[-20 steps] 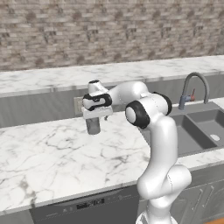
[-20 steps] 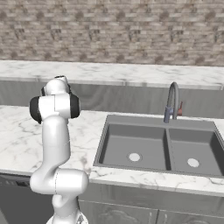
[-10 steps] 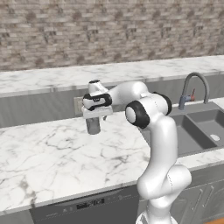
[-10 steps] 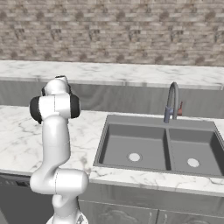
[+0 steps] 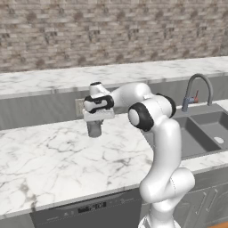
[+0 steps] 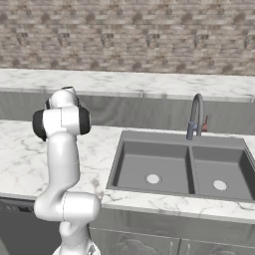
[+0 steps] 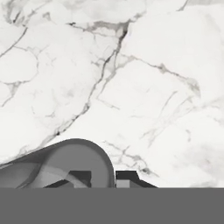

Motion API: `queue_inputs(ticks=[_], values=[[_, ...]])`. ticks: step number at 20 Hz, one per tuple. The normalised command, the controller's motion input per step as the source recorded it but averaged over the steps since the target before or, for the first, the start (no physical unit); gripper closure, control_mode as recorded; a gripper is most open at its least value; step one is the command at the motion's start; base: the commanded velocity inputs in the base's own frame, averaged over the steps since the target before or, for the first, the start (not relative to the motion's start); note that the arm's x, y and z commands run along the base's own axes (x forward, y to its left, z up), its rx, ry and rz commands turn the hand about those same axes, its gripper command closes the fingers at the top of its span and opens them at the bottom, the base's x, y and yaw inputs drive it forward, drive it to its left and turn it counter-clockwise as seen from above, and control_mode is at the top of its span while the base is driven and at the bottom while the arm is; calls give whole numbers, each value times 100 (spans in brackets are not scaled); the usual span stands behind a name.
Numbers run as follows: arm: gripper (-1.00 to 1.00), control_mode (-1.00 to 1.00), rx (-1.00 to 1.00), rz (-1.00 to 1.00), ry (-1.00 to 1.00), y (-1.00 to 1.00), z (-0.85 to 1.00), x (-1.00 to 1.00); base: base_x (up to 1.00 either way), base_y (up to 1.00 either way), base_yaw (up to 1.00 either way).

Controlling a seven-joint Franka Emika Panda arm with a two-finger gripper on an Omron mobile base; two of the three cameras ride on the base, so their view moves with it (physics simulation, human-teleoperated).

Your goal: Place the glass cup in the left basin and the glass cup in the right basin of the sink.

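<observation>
Here the left base view gives the clearest look at the gripper (image 5: 94, 126): it points straight down over the marble counter (image 5: 53, 151), closed narrow on the rim of a glass cup (image 5: 94, 129) that stands well to the left of the sink (image 5: 196, 133). The hand view adds the close detail, with the cup's grey rim (image 7: 65, 164) curving between the two dark fingertips (image 7: 127, 178), one inside the wall and one outside. The right base view shows what the others cut off: both basins of the sink (image 6: 182, 167) bare apart from their pale drains (image 6: 153, 179), and the faucet (image 6: 195, 115) behind the divider.
</observation>
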Motion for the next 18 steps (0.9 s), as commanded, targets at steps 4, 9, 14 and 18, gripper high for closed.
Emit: queue_inputs(ticks=[4,9,14,18], values=[[100,-100,5,-10,0,-15,-18,-28,0,0,0],[100,-100,8,-22,0,-22,-2,-19,0,0,0],[100,-100,3,-14,-5,-39,18,-26,0,0,0],[100,-100,0,-13,-12,-39,21,-33,0,0,0]])
